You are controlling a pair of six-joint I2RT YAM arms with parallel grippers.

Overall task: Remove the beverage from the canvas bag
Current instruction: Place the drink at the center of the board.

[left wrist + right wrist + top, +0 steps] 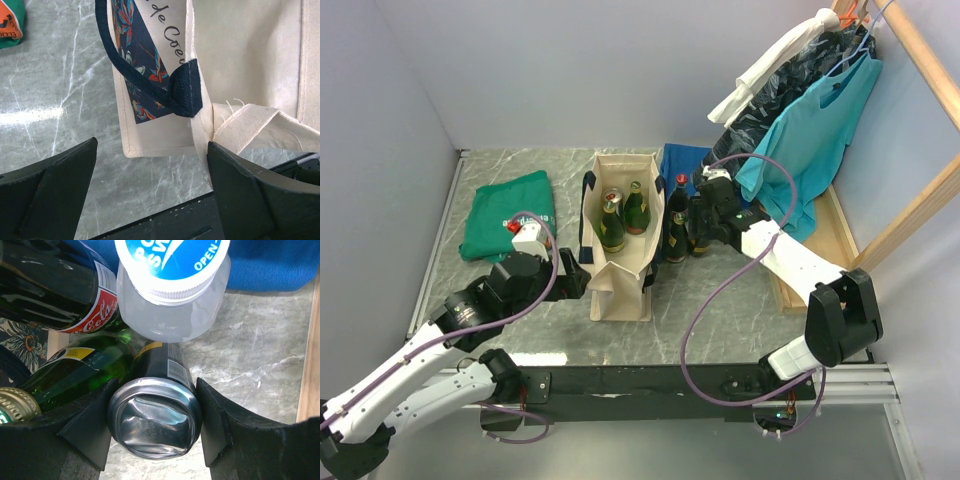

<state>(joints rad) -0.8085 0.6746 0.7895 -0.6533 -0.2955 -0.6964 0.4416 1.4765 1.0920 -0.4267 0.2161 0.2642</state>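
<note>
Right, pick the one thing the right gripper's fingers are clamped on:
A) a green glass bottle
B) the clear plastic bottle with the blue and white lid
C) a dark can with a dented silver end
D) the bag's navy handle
C: the right wrist view shows the right gripper pressing both sides of the dark can, its dented silver end facing the camera, while the clear plastic bottle lies beyond it, ungripped.

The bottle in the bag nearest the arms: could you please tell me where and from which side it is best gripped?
Grip the bottle by its foil-topped neck, coming straight down through the open top of the bag. It stands upright with canvas walls around its body, so only the neck is likely free for the jaws.
</note>
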